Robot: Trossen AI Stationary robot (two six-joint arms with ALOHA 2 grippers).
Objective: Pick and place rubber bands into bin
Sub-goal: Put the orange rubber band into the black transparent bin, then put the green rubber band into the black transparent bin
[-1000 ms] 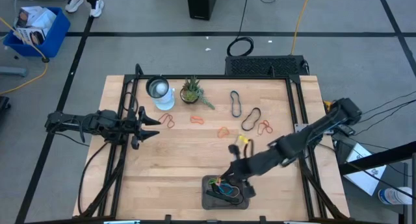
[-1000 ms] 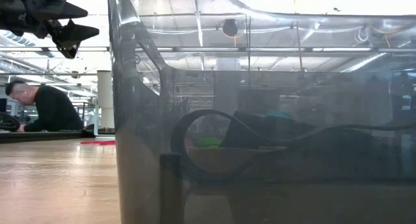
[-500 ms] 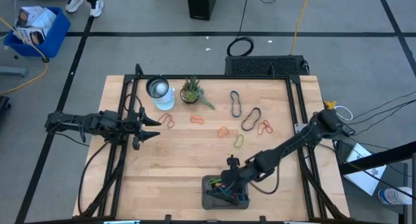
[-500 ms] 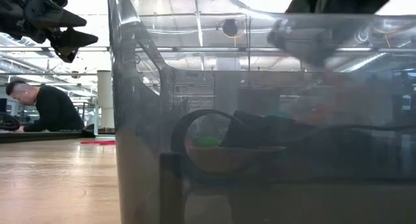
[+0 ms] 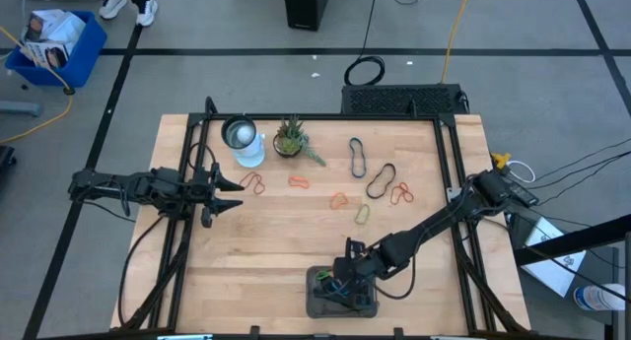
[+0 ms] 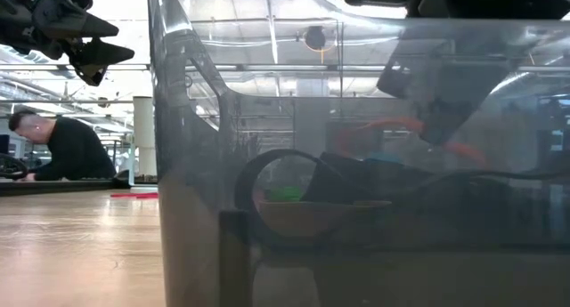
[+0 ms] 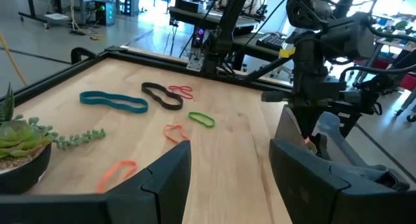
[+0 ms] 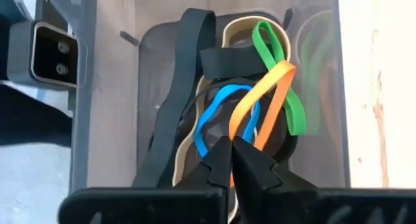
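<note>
- The worktop (image 5: 296,261) carries loose rubber bands (image 5: 357,158) toward its far edge and the right side.
- The left gripper (image 5: 229,189) waits over the left edge, fingers part open.
- The bin (image 5: 317,303) sits at the near edge, holding black, blue and green bands.
- The right gripper (image 5: 340,278) reaches down into the bin, its tips pinched narrow on an orange band (image 8: 266,91) that trails into the pile.
- Only the right wrist view shows that grip; the low view shows an orange blur through the bin's wall.

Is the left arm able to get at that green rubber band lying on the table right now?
Probably yes: the green rubber band lies on bare wood, nothing on it, and the left gripper hangs open at the table's left side, facing it.
</note>
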